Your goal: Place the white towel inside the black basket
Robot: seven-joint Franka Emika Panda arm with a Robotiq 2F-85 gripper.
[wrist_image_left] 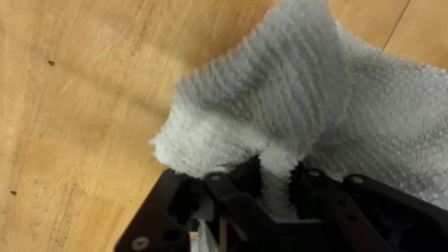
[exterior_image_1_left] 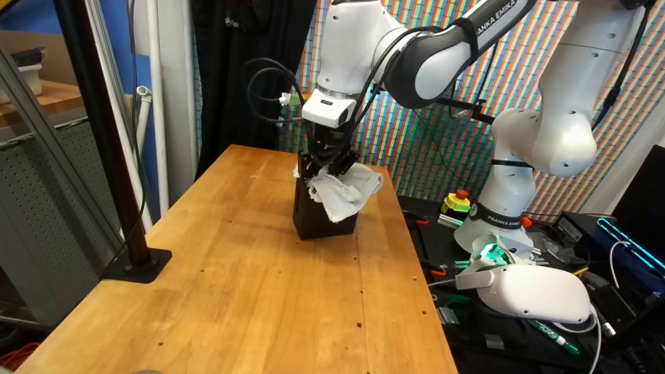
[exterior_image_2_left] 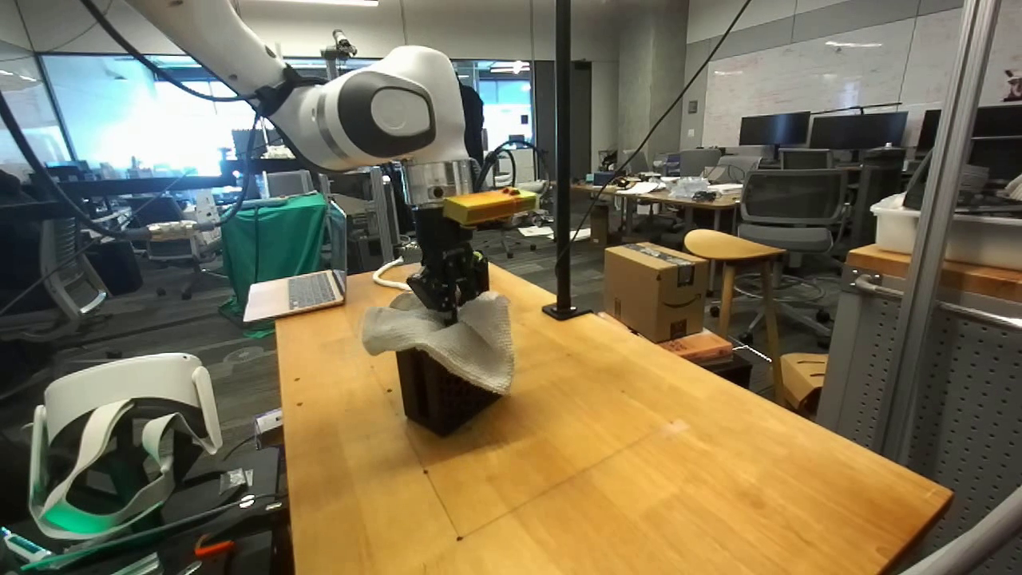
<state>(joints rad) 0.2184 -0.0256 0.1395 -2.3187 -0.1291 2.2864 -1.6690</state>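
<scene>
At the wrist view's bottom, the gripper (wrist_image_left: pixel 276 185) pinches a fold of the towel (wrist_image_left: pixel 301 94), off-white, ribbed, rumpled. Near centre in an exterior view, it drapes over the basket (exterior_image_2_left: pixel 435 395), a corner hanging outside; behind, farther left, a laptop (exterior_image_2_left: pixel 313 292).

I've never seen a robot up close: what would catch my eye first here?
Probably the big white robot arm, bent over the wooden table. Next, its black pincer, which grips a white towel hanging over a black basket on that table. Then, beside the table, a white headset.
</scene>
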